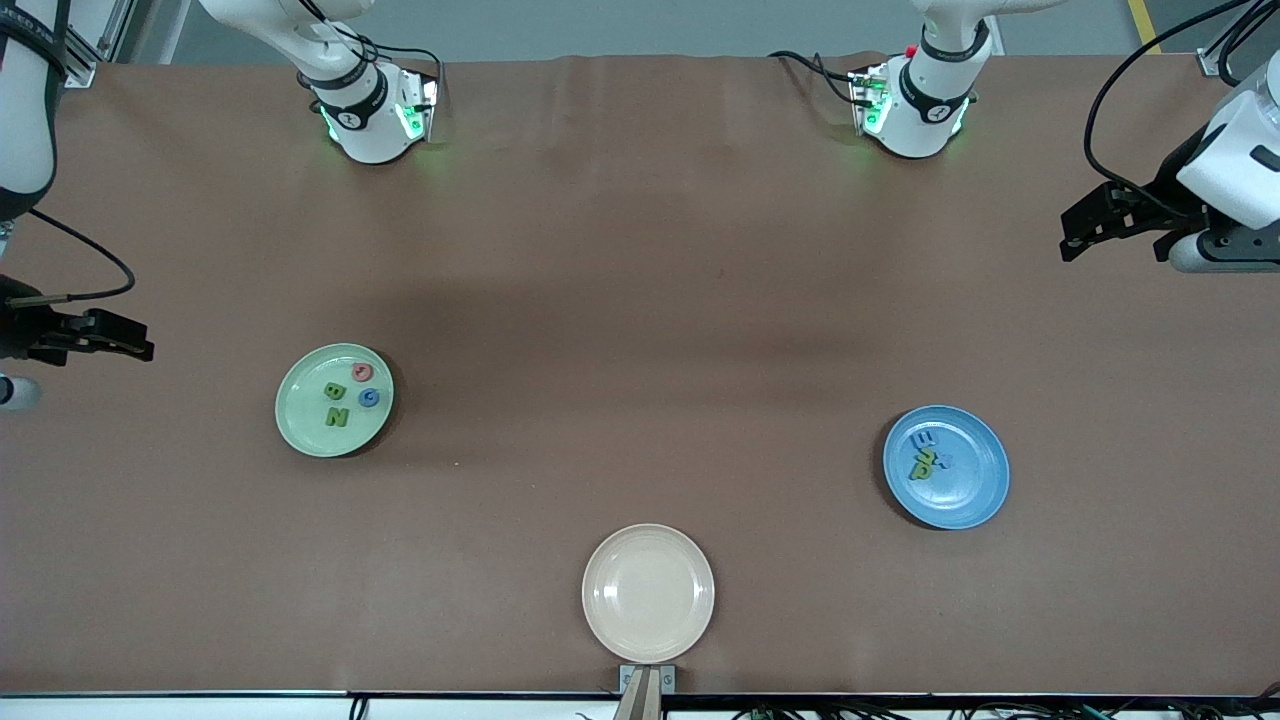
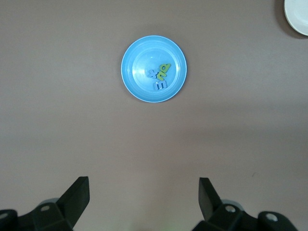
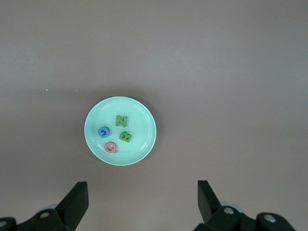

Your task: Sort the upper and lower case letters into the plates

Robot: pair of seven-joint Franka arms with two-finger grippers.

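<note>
A pale green plate (image 1: 300,405) lies toward the right arm's end of the table. It holds a green N (image 3: 121,121), a green B (image 3: 125,137), a small blue letter (image 3: 104,131) and a pink Q (image 3: 111,147). Toward the left arm's end lies a blue plate (image 1: 975,480) with two green letters (image 2: 164,70) and two blue letters (image 2: 160,85) huddled together. My right gripper (image 3: 142,187) hangs open and empty over bare table, short of the green plate (image 3: 139,120). My left gripper (image 2: 144,185) is open and empty over bare table, well short of the blue plate (image 2: 139,62). The right arm is moving; the left arm waits.
A beige round plate (image 1: 648,593) with nothing in it sits at the table edge nearest the front camera, midway between the two plates. In the front view, the right gripper (image 1: 140,345) and left gripper (image 1: 1072,235) show at the table's two ends.
</note>
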